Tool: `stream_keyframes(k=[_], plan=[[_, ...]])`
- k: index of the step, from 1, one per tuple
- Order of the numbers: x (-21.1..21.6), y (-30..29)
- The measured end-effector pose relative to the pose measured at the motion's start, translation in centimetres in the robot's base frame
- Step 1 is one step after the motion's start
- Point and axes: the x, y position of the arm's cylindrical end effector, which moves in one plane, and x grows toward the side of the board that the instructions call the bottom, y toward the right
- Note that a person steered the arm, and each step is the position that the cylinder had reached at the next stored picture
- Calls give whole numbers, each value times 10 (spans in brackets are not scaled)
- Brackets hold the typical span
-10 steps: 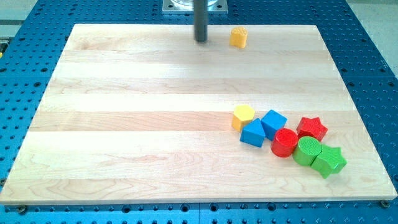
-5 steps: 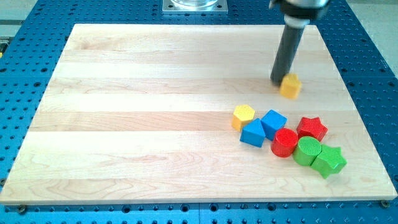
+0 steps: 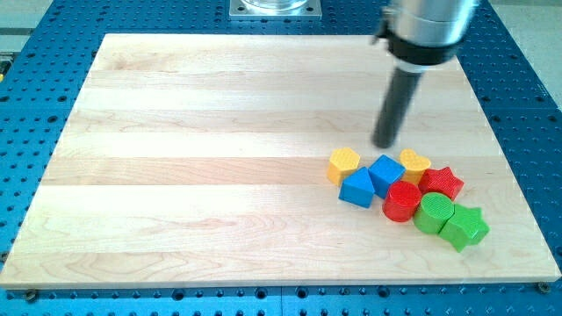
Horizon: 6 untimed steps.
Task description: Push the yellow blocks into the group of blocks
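Observation:
My tip (image 3: pixel 385 144) rests on the wooden board (image 3: pixel 202 158), just above the cluster at the view's lower right. A yellow block (image 3: pixel 414 162) sits right below and to the right of the tip, wedged between a blue cube (image 3: pixel 386 172) and a red star (image 3: pixel 442 182). A yellow hexagon (image 3: pixel 344 163) touches the cluster's left side, next to a second blue block (image 3: pixel 356 188). A red cylinder (image 3: pixel 402 201), a green cylinder (image 3: pixel 434 212) and a green star (image 3: pixel 464 226) complete the group.
The board lies on a blue perforated table (image 3: pixel 527 105). A metal mount (image 3: pixel 275 9) shows at the view's top edge. The cluster sits close to the board's right and bottom edges.
The tip swept from the board's top down to the right. The yellow block moved with it from the top edge into the cluster, between the blue cube and the red star.

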Motion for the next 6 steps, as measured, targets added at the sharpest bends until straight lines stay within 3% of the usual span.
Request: stream_keyframes(k=[1, 2, 4, 6], plan=[[28, -35], [46, -6], [48, -59], [68, -14]])
